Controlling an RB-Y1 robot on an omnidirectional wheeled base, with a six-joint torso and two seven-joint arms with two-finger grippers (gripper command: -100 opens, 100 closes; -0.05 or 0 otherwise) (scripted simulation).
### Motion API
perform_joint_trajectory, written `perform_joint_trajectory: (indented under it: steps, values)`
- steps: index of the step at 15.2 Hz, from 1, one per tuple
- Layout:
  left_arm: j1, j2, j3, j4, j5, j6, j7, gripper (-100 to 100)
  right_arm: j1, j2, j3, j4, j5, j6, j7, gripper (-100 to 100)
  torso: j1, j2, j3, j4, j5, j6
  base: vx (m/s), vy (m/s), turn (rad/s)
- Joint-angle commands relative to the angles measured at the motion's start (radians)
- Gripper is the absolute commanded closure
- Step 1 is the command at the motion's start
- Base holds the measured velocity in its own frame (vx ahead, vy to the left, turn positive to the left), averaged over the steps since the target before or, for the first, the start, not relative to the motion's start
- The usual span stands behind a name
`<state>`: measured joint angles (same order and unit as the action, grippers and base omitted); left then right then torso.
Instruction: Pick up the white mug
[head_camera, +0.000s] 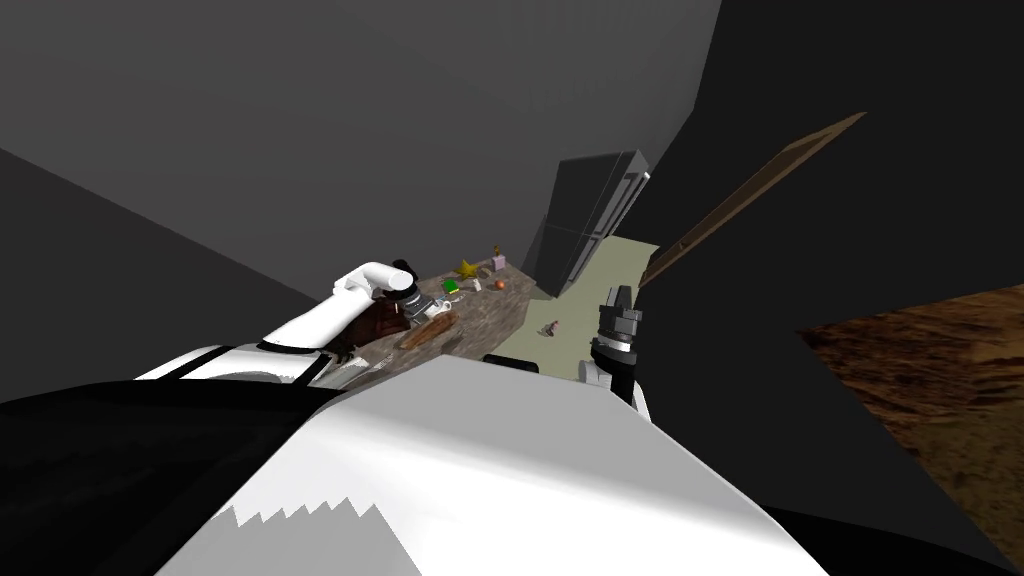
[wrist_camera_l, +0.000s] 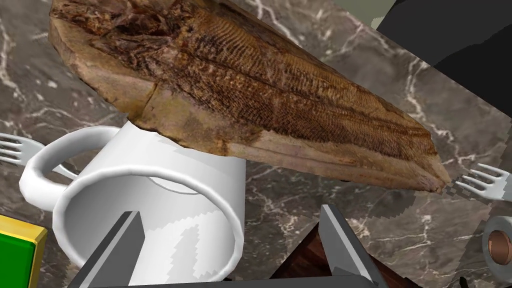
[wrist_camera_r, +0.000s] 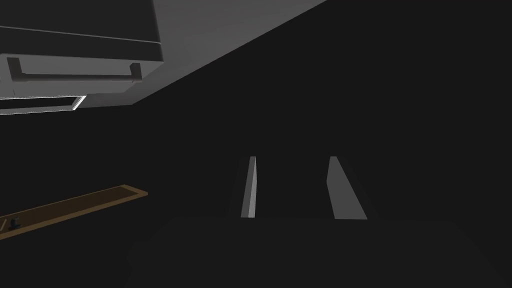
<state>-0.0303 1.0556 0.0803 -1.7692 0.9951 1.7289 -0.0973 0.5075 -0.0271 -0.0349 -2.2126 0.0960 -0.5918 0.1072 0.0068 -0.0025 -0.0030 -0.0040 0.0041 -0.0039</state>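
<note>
Left gripper (wrist_camera_l: 230, 212) hangs low over a grey marble counter (wrist_camera_l: 300, 200), fingers spread wide, clamped on nothing. One finger (wrist_camera_l: 120, 245) shows against the open mouth of the white mug (wrist_camera_l: 150, 200); the other (wrist_camera_l: 345, 245) stands outside it, so the mug's near wall sits between them. Contact cannot be told. The mug's mouth faces the gripper, handle on the side away from the outer finger. A dark brown wood-grained piece (wrist_camera_l: 300, 260) lies by the outer finger. A green block with a yellow edge (wrist_camera_l: 17, 255) sits just beside the mug. A brown slab bearing a fish fossil (wrist_camera_l: 250, 90) overlaps the mug's far side. White forks (wrist_camera_l: 485, 182) flank the slab, and a grey tape roll (wrist_camera_l: 500, 245) lies near one. Farther along the counter: a yellow star (head_camera: 467, 268), an orange ball (head_camera: 500, 284), a pink box (head_camera: 498, 262). Beyond stands a dark refrigerator (head_camera: 590, 220). Right gripper (wrist_camera_r: 292, 160) is held off over the pale floor (head_camera: 570, 320), blades apart, nothing between them.
</note>
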Motion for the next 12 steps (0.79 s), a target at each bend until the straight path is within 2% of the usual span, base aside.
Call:
perform_joint_trajectory:
  steps: [1, 3, 4, 5, 9, 10, 11, 12]
  values:
    - [0.005, -0.014, -0.013, 0.02, -0.025, -0.029, -0.008, -100, 0.0, 0.0, 0.0, 0.0, 0.0, 0.0, 0.0, 0, 0.0, 0.0, 0.0, 0.0, 0.0, 0.0, -0.016, -0.006, -0.048]
    - [0.008, -0.023, -0.022, 0.034, -0.042, -0.049, -0.014, -100, 0.0, 0.0, 0.0, 0.0, 0.0, 0.0, 0.0, 0, -0.002, 0.001, 0.0, 0.0, 0.0, 0.0, -0.032, -0.018, -0.076]
    - [0.011, -0.016, -0.013, 0.018, -0.03, -0.032, -0.007, -100, 0.0, 0.0, 0.0, 0.0, 0.0, 0.0, 0.0, 0, -0.002, 0.001, 0.001, 0.0, 0.0, 0.0, -0.019, -0.011, -0.019]
    - [0.013, -0.017, -0.013, 0.019, -0.032, -0.037, -0.009, 100, 0.0, 0.0, 0.0, 0.0, 0.0, 0.0, 0.0, 0, -0.002, 0.001, 0.001, 0.0, 0.0, 0.0, -0.007, -0.004, 0.001]
    - [0.013, -0.018, -0.013, 0.02, -0.031, -0.036, -0.007, 100, 0.0, 0.0, 0.0, 0.0, 0.0, 0.0, 0.0, 0, -0.001, 0.0, 0.0, 0.0, 0.0, 0.001, 0.0, 0.0, 0.0]
    - [0.001, -0.002, -0.002, 0.003, -0.004, -0.005, -0.001, 100, 0.0, 0.0, 0.0, 0.0, 0.0, 0.0, 0.0, 0, -0.001, 0.0, 0.0, 0.0, 0.0, 0.001, 0.017, 0.007, 0.077]
    - [0.0, 0.0, 0.0, 0.0, 0.0, 0.0, 0.0, 100, 0.0, 0.0, 0.0, 0.0, 0.0, 0.0, 0.0, 0, 0.0, -0.001, 0.0, 0.001, -0.001, 0.0, 0.035, 0.014, 0.096]
    - [0.002, -0.006, -0.007, 0.009, -0.011, -0.015, -0.003, 100, 0.0, 0.0, 0.0, 0.0, 0.0, 0.0, 0.0, 0, 0.0, -0.002, 0.0, 0.001, -0.001, 0.001, 0.023, 0.01, 0.032]
